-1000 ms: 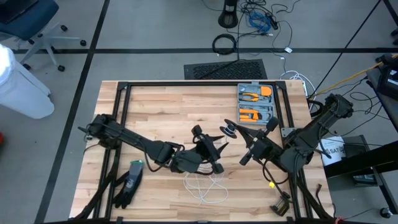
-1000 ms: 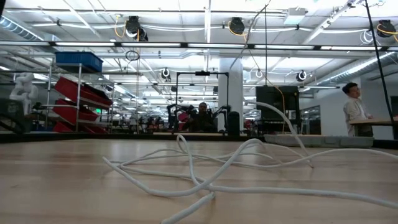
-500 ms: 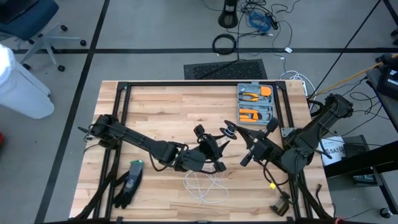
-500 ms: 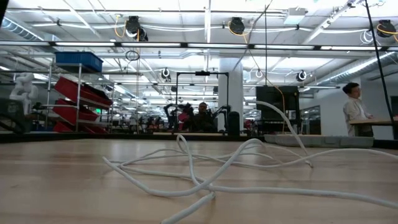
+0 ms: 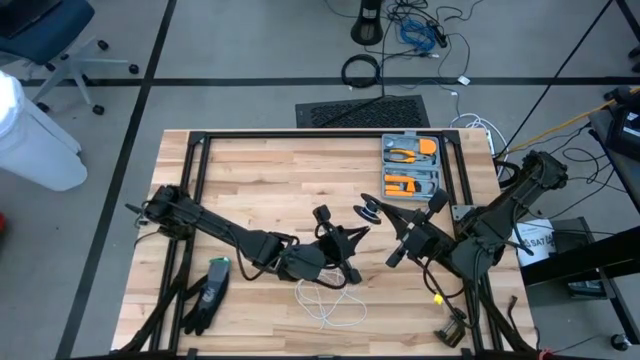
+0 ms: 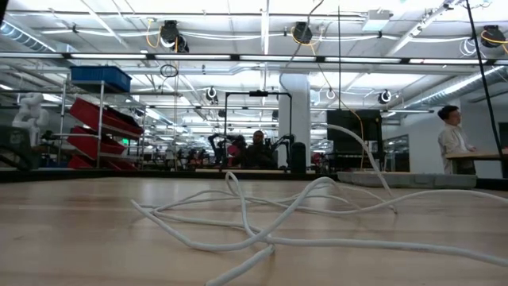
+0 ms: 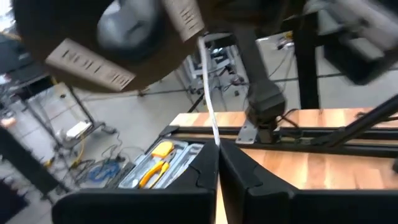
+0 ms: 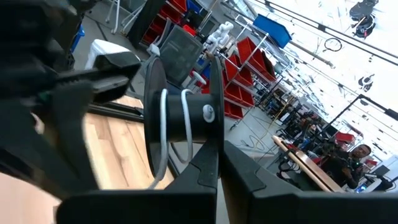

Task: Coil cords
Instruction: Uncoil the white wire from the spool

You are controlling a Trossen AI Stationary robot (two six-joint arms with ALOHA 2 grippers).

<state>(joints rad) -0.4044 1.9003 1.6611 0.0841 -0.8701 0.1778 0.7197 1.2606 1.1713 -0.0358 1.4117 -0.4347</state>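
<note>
While both jaws pinched — left on white cord [image 7: 210, 112], right on spool [image 8: 183, 118].

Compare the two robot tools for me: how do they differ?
The left tool pinches a thin white cord; the right tool grips a black spool with a few turns wound on. The left tool sits mid-table, the right tool nearer the grey tray of orange hand tools. Both are shut.
</note>
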